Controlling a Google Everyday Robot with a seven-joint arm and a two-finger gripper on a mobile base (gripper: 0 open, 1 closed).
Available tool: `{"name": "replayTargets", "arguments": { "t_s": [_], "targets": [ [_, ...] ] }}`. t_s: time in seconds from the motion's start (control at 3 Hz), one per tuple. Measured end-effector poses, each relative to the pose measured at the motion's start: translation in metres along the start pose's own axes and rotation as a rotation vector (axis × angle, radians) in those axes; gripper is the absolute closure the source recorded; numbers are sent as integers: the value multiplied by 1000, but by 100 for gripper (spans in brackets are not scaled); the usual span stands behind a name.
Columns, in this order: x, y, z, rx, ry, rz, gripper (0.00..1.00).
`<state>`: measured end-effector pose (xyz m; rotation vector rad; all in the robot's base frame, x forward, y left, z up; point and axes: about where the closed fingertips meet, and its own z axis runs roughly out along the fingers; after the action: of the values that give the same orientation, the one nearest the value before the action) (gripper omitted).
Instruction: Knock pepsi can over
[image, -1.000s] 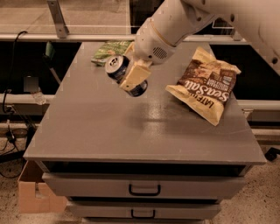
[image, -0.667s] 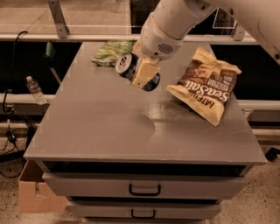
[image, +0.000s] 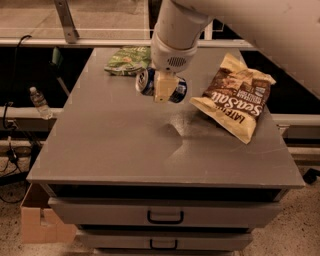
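The white arm (image: 176, 30) comes in from the top right and its wrist points almost straight down over the far middle of the table (image: 110, 150). The gripper (image: 164, 95) hangs below it, its tan fingers (image: 164, 85) closed around the middle of the can (image: 146, 82).

The can lies on its side in that grip, lifted clear of the tabletop. Its long axis runs roughly left to right, parallel to the far edge. The silver top faces the left edge and sits a little higher than the blue base end, which points toward the right edge. A soft shadow (image: 172, 132) falls on the table nearer the front.

The table is grey and matte. A green bag (image: 127, 60) lies near the far left corner, and a brown chip bag (image: 235, 95) sits toward the right edge, well apart from the can. Two drawers (image: 165, 212) with dark handles are under the front edge. On the floor left of the table are a cardboard box (image: 40, 222) and cables, and a small clear bottle (image: 39, 101) rests on the pale ledge above.
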<state>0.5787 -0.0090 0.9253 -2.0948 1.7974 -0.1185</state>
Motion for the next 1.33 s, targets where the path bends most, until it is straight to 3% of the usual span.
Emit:
{"name": "replayTargets", "arguments": {
  "t_s": [0.67, 1.33],
  "targets": [
    [-21, 18, 34, -98, 73, -73, 60],
    [-48, 31, 45, -155, 48, -128, 13]
  ]
}}
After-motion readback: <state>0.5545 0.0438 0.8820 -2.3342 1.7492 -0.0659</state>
